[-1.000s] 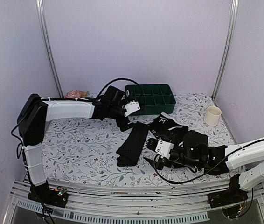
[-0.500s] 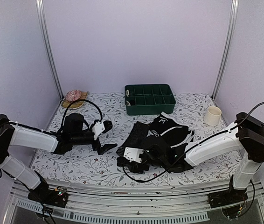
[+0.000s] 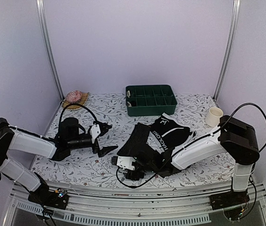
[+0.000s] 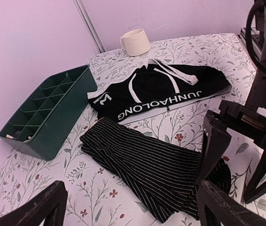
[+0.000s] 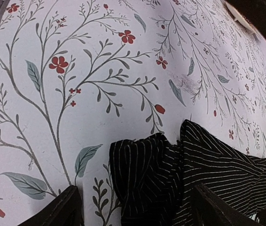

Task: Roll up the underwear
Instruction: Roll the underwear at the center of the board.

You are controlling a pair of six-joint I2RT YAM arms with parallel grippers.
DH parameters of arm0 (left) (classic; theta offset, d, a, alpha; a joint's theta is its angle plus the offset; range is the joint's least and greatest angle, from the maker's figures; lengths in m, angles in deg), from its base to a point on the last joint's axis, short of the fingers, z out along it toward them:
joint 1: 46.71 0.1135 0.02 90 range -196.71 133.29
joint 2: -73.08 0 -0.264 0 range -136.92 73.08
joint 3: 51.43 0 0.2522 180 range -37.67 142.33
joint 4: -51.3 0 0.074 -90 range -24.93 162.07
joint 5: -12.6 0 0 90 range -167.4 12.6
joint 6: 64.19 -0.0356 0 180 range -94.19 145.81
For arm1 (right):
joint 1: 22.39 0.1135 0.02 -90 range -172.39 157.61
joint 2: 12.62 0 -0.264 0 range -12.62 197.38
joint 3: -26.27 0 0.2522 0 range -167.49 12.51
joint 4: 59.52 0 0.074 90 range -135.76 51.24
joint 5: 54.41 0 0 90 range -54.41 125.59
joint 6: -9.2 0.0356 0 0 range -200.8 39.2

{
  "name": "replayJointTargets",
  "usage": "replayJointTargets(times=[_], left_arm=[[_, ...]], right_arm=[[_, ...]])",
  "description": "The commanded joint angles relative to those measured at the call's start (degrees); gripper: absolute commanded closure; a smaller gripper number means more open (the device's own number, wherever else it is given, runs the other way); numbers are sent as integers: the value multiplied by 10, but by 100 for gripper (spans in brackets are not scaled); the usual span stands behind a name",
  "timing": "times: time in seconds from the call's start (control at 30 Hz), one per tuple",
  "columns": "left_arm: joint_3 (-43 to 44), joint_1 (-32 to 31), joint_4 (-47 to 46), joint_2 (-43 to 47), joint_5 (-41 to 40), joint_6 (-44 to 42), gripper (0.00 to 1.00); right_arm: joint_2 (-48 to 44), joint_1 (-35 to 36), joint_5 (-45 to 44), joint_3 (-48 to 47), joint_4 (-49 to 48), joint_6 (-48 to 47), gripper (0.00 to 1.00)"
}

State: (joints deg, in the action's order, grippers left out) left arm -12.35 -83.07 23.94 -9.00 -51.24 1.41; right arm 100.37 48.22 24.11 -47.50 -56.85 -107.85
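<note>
A black pinstriped underwear (image 3: 137,139) lies folded in a long strip mid-table; it also shows in the left wrist view (image 4: 156,165) and the right wrist view (image 5: 203,174). A second black underwear (image 3: 170,132) with white bands and white waistband lettering lies spread just right of it (image 4: 166,89). My left gripper (image 3: 107,138) is open and empty, left of the strip, facing it (image 4: 128,214). My right gripper (image 3: 120,162) is open, low at the strip's near end, its fingers on either side of the bunched end (image 5: 135,209). It also shows in the left wrist view (image 4: 236,136).
A green divided tray (image 3: 151,100) stands at the back centre (image 4: 43,117). A cream cup (image 3: 214,117) stands at the back right (image 4: 135,42). A pink thing on a woven mat (image 3: 74,97) sits at the back left. A floral cloth (image 3: 76,162) covers the table.
The left arm swung from beside the green tray to the table's left front. The right arm stretched left along the near edge to the striped strip's near end.
</note>
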Motion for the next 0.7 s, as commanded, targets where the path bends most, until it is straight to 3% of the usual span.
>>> replayJointTargets(times=[0.0,0.27,0.47,0.6,0.67], left_arm=[[-22,-3,-37,7,39,-21,1],[-70,-3,-97,14,86,-57,2],[-91,-4,-118,21,108,-84,1],[-103,-6,-121,20,133,-115,2],[-110,-12,-124,17,142,-139,2]], right_arm=[[25,3,-17,-3,36,9,21],[31,-12,-3,-4,45,41,45],[26,-28,37,-10,60,68,69],[17,-41,82,-9,71,86,92],[6,-49,111,-6,75,98,97]])
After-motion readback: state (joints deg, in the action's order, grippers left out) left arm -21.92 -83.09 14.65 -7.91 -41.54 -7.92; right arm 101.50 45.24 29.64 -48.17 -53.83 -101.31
